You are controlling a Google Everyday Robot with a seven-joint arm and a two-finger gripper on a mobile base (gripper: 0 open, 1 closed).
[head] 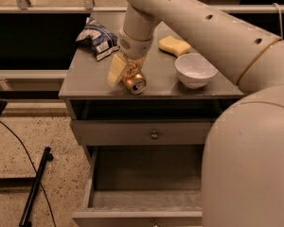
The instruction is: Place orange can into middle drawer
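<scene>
The orange can (pixel 135 82) lies on its side at frame centre on the cabinet top (pixel 85 82). Its long axis runs front to back and its silver end faces forward. The gripper (pixel 125 74) is spread astride its rear, one finger (pixel 115 70) against its left side. The middle drawer (pixel 137 217) stands open below.

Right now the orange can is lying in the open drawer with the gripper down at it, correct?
Not quite: the camera view shows the orange can lying on the cabinet top, not in the middle drawer; the gripper is down at it.
</scene>
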